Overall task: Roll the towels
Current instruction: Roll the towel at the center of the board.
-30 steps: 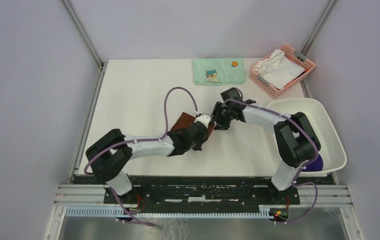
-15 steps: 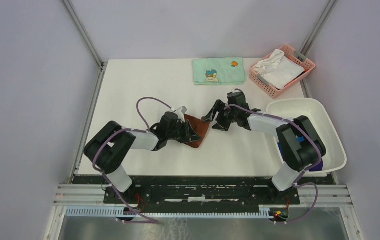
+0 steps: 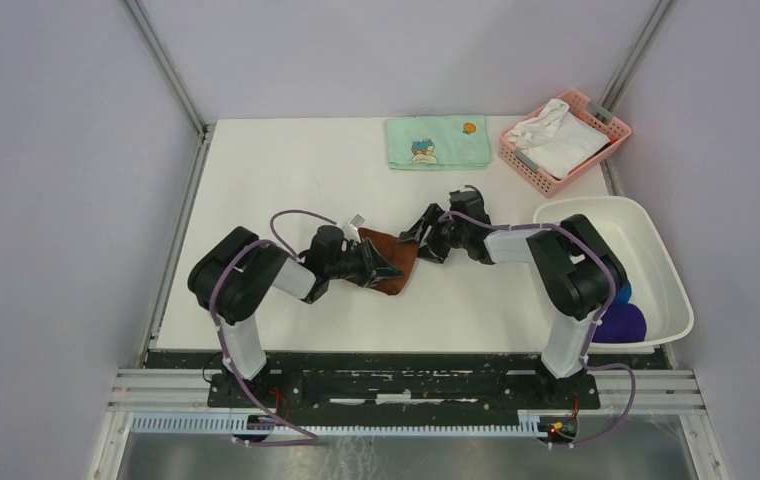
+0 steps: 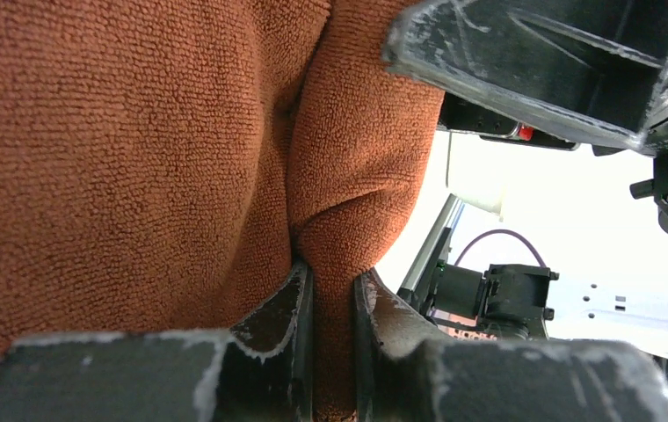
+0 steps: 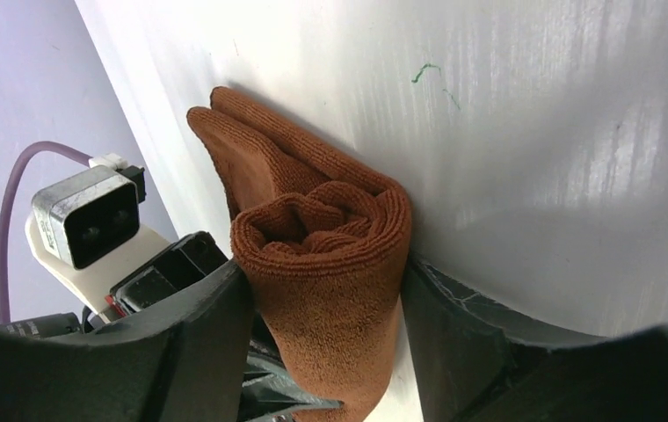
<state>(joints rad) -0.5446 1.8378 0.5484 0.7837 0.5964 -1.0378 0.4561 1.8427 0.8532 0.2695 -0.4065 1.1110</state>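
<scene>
The rust-brown towel (image 3: 397,264) lies partly rolled at the table's middle, between both grippers. My left gripper (image 3: 376,265) comes at it from the left. In the left wrist view, the left gripper (image 4: 331,280) is shut on a narrow fold of the rust-brown towel (image 4: 137,158). My right gripper (image 3: 420,243) reaches in from the right. In the right wrist view, the right gripper (image 5: 323,271) is open, its fingers (image 5: 216,308) standing on either side of the towel's rolled end (image 5: 330,255) and brushing it. The purple towel (image 3: 624,322) and the blue towel (image 3: 620,293) lie in the white tub (image 3: 661,250).
A pale green cartoon-print towel (image 3: 438,141) lies flat at the back of the table. A pink basket (image 3: 512,158) holding a white cloth (image 3: 556,138) stands at the back right. The white tub sits along the right edge.
My left arm has turned its gripper almost in place, keeping its grip on the towel. My right gripper has opened wider and moved left, so it now stands around the rolled end.
</scene>
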